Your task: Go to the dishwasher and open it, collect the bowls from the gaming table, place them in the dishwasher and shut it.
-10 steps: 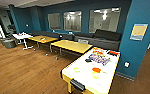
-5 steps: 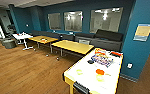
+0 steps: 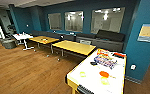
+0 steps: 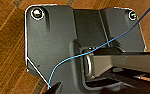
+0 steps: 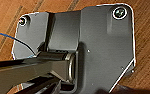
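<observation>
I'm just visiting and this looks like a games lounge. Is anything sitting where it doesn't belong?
Mildly, yes: an orange bowl and two yellow-green bowls sit on the white table near the game boxes. Nothing looks spilled or broken.

Open floor on the left, furniture along the right and back

The wooden floor point(image 3: 28, 70) lies bare across the left and middle of the room. The white gaming worktop point(image 3: 91, 77) stands at the near right, its far end crowded with game boxes point(image 3: 106, 60); an orange-red bowl point(image 3: 104, 74) and two yellow-green bowls point(image 3: 82, 74) point(image 3: 104, 81) sit apart on its nearer, barer part. Two yellow worktops point(image 3: 73, 47) point(image 3: 43, 39) and a small white table point(image 3: 22, 36) line the far side before a dark sofa point(image 3: 108, 40). A teal wall point(image 3: 141, 55) closes the right.
</observation>
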Tool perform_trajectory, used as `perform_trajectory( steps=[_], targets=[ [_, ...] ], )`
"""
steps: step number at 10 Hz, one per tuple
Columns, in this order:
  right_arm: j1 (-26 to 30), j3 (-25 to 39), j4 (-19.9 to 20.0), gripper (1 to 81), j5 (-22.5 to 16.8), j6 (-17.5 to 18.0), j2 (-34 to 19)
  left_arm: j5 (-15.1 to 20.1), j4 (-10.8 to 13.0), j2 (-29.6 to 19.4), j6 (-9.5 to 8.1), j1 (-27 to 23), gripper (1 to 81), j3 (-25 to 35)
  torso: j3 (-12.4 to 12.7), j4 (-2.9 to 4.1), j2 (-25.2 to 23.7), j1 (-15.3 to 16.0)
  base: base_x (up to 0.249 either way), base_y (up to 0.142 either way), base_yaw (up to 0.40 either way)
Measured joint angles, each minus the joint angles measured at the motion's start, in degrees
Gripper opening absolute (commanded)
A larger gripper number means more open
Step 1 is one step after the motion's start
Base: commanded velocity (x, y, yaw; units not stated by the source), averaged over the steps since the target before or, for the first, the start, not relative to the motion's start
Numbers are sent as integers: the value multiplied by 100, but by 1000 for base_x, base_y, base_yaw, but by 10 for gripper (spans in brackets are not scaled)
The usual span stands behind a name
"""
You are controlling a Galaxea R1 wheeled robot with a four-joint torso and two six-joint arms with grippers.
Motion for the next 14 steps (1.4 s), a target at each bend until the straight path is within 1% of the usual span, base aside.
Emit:
perform_trajectory(
  steps=[14],
  targets=[
    [0, 22, 0, 811, 0, -2, 0, -5, 1, 2, 1, -15, 811, -5, 0, 0, 0, 0, 103, 119, 0]
  ],
)
